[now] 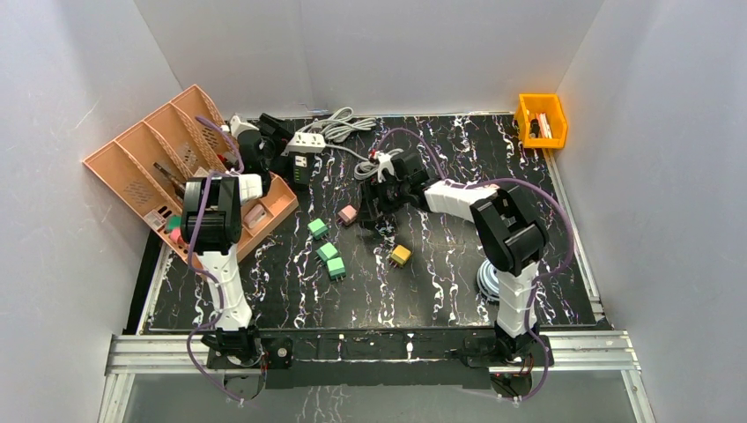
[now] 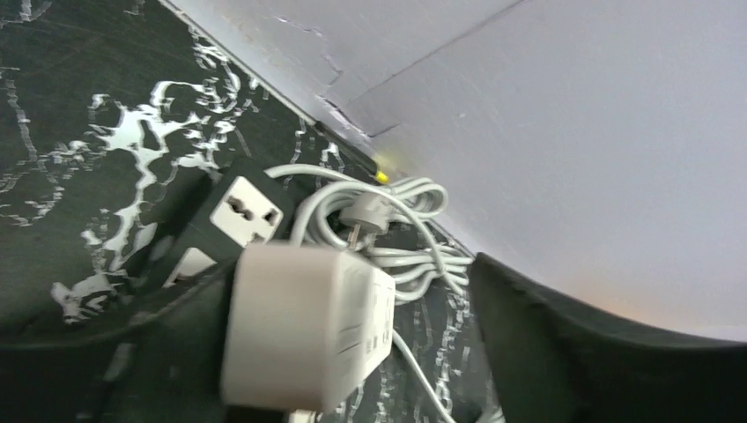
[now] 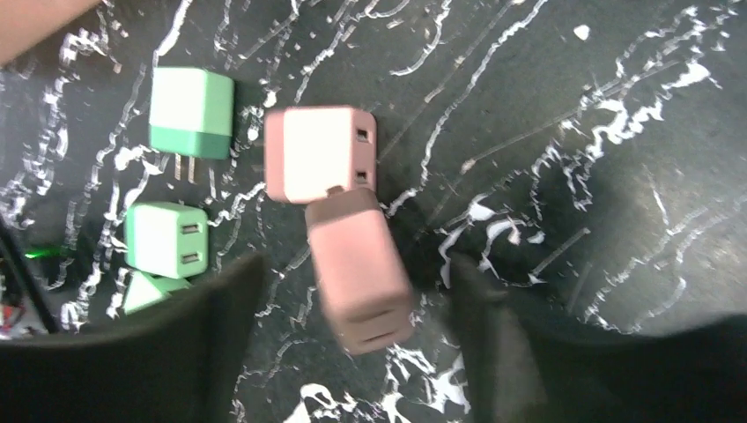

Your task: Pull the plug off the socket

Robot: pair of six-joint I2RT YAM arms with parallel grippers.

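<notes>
Black, white-veined table (image 1: 458,291) fills the floor of a white-walled enclosure. At its far left the white socket block (image 2: 304,335) sits between the fingers (image 2: 573,352) of the left gripper (image 2: 348,361), which are spread wider than the block, one of them clearly apart from it. Just beyond lies the cable plug (image 2: 368,211), pins bare and seated in nothing, on its coiled cable (image 2: 423,260). A black adapter (image 2: 248,210) lies beside it.

I judge the plug to be out, unless another sits on a face I cannot see. If one remains, the left fingers must clamp the block while the other arm draws the plug straight along its pins.

The left arm reaches far forward, low over the table. The right gripper (image 3: 357,335) hangs pointing down over loose chargers, fingers (image 3: 220,326) wide, with a blurred pink charger (image 3: 357,264) between them that seems to touch neither.
</notes>
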